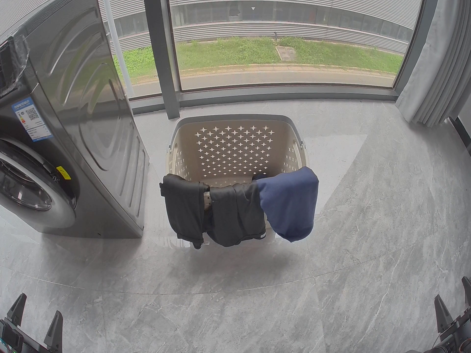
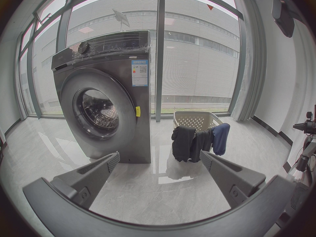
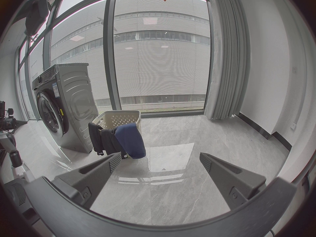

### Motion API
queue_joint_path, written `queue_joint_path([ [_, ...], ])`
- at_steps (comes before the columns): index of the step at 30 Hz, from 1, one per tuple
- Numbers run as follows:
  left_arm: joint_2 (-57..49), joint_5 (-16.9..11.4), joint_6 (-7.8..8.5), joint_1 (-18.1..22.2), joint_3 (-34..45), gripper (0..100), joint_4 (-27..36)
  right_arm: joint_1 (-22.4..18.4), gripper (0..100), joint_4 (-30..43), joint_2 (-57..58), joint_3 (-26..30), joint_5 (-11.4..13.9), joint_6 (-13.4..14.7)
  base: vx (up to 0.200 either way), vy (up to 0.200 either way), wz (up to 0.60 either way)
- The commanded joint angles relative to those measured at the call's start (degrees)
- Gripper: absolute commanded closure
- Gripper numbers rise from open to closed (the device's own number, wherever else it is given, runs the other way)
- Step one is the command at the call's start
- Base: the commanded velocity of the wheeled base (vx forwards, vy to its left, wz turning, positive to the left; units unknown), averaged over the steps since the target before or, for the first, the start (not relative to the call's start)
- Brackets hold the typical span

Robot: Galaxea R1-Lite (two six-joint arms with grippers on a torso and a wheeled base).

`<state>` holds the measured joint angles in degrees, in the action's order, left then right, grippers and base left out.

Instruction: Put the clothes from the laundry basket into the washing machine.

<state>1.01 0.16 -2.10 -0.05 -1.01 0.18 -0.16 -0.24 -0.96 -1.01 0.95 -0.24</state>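
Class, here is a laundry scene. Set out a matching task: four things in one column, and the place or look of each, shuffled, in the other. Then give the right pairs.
1 washing machine
2 laundry basket
3 blue garment
4 curtain

a hangs beside the window
b draped over the basket's near rim
c stands left of the basket
d beige with star-shaped holes

Pairs: 1-c, 2-d, 3-b, 4-a

Bare floor (image 1: 255,295) lay open before the laundry basket (image 1: 230,148) and wide to its right. Draped clothes (image 1: 235,214) covered its near rim; its top stood open. Washing machine (image 1: 93,113) crowded its left, narrow gap between; window (image 1: 284,35) closed the far side.
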Motion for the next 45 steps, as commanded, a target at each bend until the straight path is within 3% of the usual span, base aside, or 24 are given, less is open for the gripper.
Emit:
queue_joint_path([
  [1,-0.48,0.02,-0.01,-0.04,0.84,0,-0.01,-0.02,0,-0.02,0.88,1.01,0.02,-0.02,0.0,0.0,0.0],
  [19,-0.48,0.02,-0.01,-0.04,0.84,0,-0.01,-0.02,0,-0.02,0.88,1.01,0.02,-0.02,0.2,0.0,0.0],
  [34,-0.48,0.02,-0.01,-0.04,0.84,0,-0.01,-0.02,0,-0.02,0.88,1.01,0.02,-0.02,0.0,0.0,0.0],
  [45,-0.48,0.11,-0.19,-0.04,0.84,0,-0.01,-0.02,0,-0.02,0.88,1.01,0.02,-0.02,0.145,0.0,0.0],
])
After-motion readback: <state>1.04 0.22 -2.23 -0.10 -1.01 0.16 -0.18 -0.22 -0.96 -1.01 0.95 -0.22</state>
